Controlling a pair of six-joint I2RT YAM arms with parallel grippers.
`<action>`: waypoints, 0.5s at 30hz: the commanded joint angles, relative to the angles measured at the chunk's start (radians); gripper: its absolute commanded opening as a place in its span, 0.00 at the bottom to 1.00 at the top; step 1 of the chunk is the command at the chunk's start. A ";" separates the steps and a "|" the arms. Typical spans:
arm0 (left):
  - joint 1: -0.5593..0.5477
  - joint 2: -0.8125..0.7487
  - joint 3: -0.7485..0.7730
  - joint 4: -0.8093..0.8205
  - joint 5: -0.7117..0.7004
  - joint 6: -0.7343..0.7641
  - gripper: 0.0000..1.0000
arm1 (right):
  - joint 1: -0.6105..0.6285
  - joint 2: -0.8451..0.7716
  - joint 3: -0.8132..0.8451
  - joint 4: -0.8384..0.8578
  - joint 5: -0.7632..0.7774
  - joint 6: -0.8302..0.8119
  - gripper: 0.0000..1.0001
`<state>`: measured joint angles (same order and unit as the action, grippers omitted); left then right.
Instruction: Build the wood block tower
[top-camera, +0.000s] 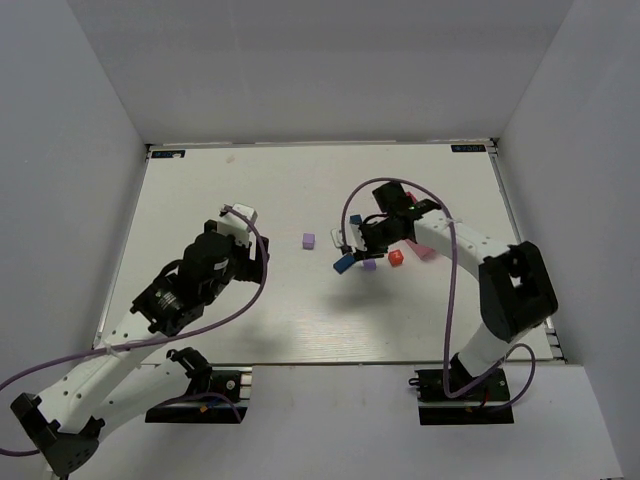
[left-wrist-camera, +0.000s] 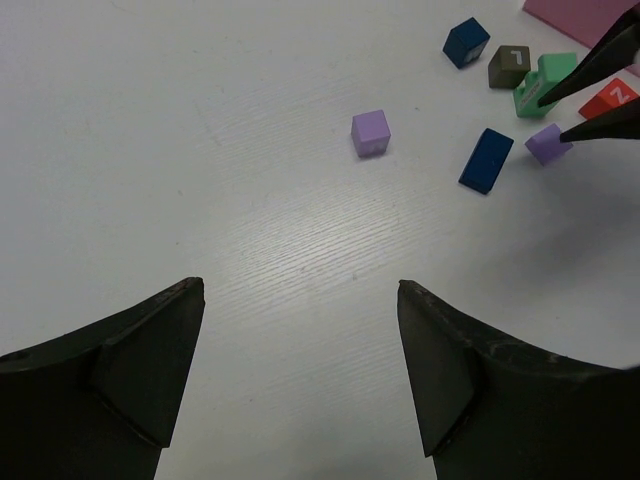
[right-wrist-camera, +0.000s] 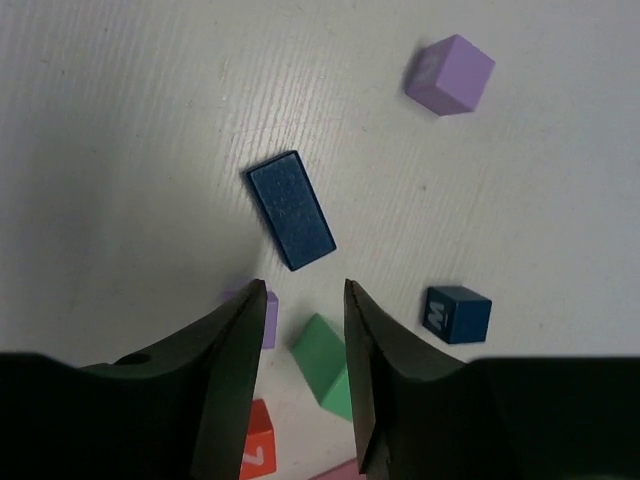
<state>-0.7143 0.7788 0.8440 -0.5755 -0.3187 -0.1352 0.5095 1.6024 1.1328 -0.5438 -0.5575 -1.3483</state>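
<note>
- While the left arm holds off on its own side of the desk (top-camera: 250, 320), its end effector (left-wrist-camera: 300, 288) has both fingers spread wide, with only bare surface between them.
- The right end effector (right-wrist-camera: 303, 292) is over the cluster of blocks. Its fingers are a narrow gap apart and grip nothing.
- The tower's pieces lie singly on the desk, with none resting on another.
- One lilac cube (left-wrist-camera: 369, 133) stands by itself between the two arms, apart from the rest.
- The blue brick (right-wrist-camera: 291, 209) lies flat just ahead of the right fingertips.
- A second lilac cube (left-wrist-camera: 546, 143) sits right beside one right fingertip. I cannot tell whether they touch, and the wrist view half hides it behind that finger.
- The green block (left-wrist-camera: 540, 85) is next to the other fingertip.
- A blue cube (left-wrist-camera: 466, 42) with a white letter on one face stands beyond the brick, and a dark cube (left-wrist-camera: 508, 66), also lettered, is just beside it.
- The red block (left-wrist-camera: 612, 97) shows between the right fingers in the left wrist view, near the green one.
- A pink tray (left-wrist-camera: 585, 15) lies at the outer edge of the cluster, close to the red block.
</note>
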 joint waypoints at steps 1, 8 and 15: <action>0.006 -0.042 -0.014 -0.004 -0.048 0.003 0.88 | 0.032 0.076 0.082 -0.034 0.044 -0.126 0.43; 0.006 -0.095 -0.034 -0.004 -0.068 -0.006 0.91 | 0.075 0.238 0.219 -0.130 0.080 -0.175 0.42; 0.015 -0.095 -0.034 -0.004 -0.059 -0.006 0.91 | 0.090 0.289 0.249 -0.153 0.090 -0.176 0.54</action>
<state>-0.7097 0.6918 0.8131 -0.5762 -0.3676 -0.1387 0.5922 1.8683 1.3308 -0.6559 -0.4732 -1.5040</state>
